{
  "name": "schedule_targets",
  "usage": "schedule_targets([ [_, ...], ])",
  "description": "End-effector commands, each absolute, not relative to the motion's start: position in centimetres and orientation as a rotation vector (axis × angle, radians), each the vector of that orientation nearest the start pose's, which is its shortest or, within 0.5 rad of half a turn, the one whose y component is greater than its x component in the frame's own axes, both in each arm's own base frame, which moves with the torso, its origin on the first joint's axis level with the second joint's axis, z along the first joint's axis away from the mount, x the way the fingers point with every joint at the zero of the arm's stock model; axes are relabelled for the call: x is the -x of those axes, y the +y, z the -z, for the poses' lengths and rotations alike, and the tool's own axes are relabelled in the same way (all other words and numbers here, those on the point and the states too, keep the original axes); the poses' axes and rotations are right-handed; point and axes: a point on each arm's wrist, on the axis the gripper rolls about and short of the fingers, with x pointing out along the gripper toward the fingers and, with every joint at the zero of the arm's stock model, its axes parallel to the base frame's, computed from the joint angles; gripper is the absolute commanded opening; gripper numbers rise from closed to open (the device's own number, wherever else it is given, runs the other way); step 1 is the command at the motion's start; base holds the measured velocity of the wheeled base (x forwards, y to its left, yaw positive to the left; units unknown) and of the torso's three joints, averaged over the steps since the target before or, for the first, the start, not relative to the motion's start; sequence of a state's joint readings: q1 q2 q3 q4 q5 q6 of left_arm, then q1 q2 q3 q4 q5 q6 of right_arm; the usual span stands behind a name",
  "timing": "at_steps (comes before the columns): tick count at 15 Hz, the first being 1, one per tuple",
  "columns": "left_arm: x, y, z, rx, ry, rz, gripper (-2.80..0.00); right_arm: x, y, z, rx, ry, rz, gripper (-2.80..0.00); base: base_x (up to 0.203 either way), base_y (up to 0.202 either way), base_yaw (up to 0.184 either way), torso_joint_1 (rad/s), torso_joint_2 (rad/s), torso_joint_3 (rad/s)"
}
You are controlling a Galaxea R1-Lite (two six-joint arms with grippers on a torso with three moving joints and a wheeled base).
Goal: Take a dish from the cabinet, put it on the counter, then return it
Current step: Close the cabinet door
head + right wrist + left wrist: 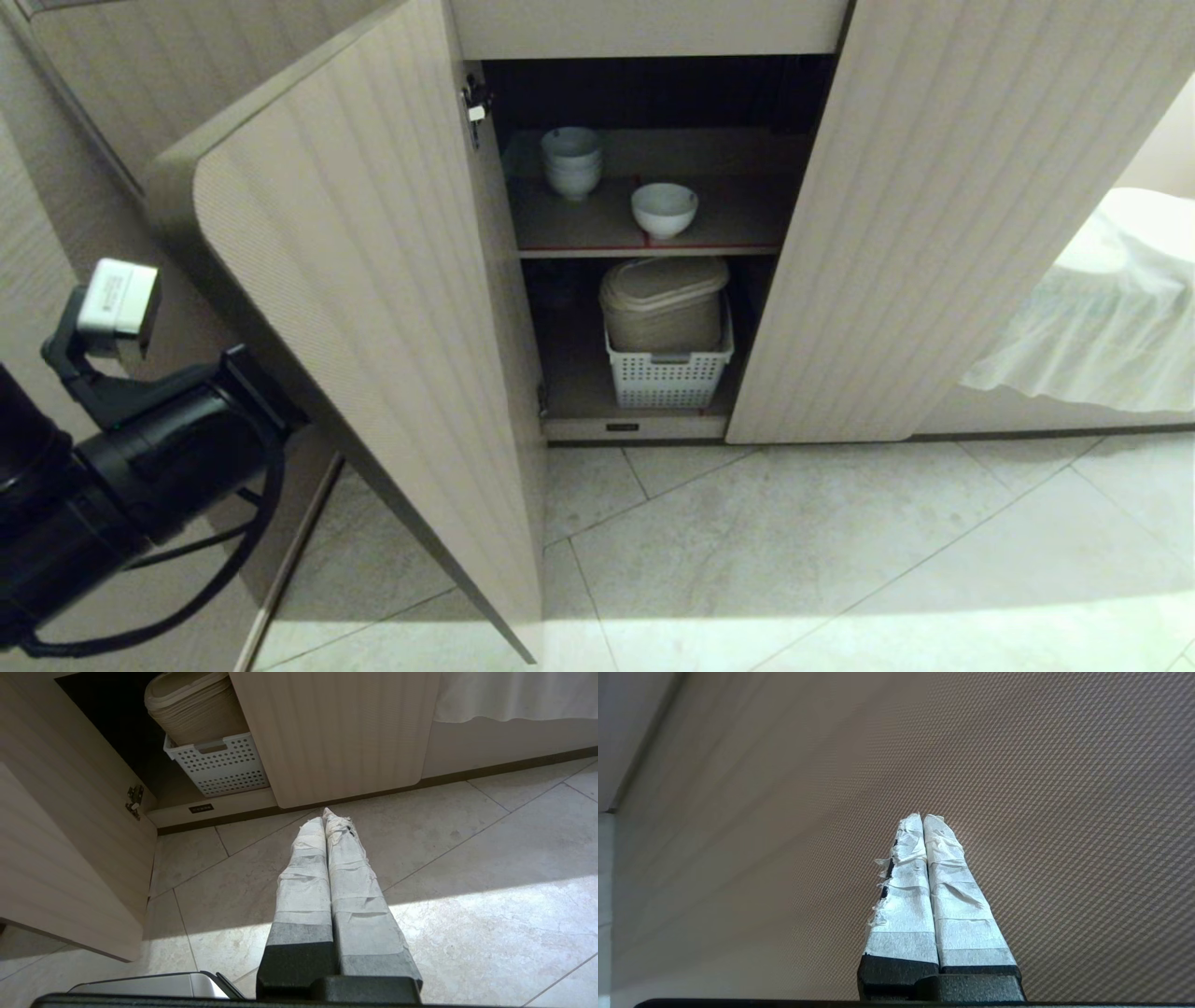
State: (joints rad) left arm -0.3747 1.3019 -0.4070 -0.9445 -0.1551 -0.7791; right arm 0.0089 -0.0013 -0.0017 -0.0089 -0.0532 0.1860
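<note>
Left gripper (923, 817) pressed together, empty, close against the open ribbed left door (373, 308). White bowl (664, 208) sits well beyond it on the cabinet's upper shelf (728, 224), beside a bowl stack (571, 161). Risk judged — door edge clipped when reaching in. Right gripper (323, 814) closed over the floor.

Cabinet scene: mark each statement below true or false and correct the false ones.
1. The single white bowl sits on the upper shelf, apart from the stack of white bowls. True.
2. The white basket stands on the floor tiles outside the cabinet. False: it is inside, on the bottom shelf.
3. The left gripper has its jaws shut, holding nothing. True.
4. The right gripper grips the bowl. False: its jaws are shut and empty, above the floor tiles.
5. The left door is closed. False: it stands swung open.
</note>
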Motion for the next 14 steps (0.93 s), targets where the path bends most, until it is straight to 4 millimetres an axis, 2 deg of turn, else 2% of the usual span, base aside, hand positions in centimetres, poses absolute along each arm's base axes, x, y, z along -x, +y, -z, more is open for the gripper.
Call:
schedule_targets([
  [1,-17.8,-7.9,-20.3,0.769,0.169,0.547,-2.8,2.3,-0.1,-7.7,-0.187,-0.015,0.043,-2.8,0.0,0.0,0.0,0.0,0.0,0.0],
  [9,-17.9,-9.6,-20.3,0.79,0.173,0.63,-2.8,2.3,-0.1,-7.7,-0.187,-0.015,0.043,-2.8,0.0,0.0,0.0,0.0,0.0,0.0],
  [14,-18.8,-10.2,-19.7,0.789,0.171,0.636,-2.8,2.3,-0.1,-7.7,-0.187,-0.015,0.043,-2.8,0.0,0.0,0.0,0.0,0.0,0.0],
])
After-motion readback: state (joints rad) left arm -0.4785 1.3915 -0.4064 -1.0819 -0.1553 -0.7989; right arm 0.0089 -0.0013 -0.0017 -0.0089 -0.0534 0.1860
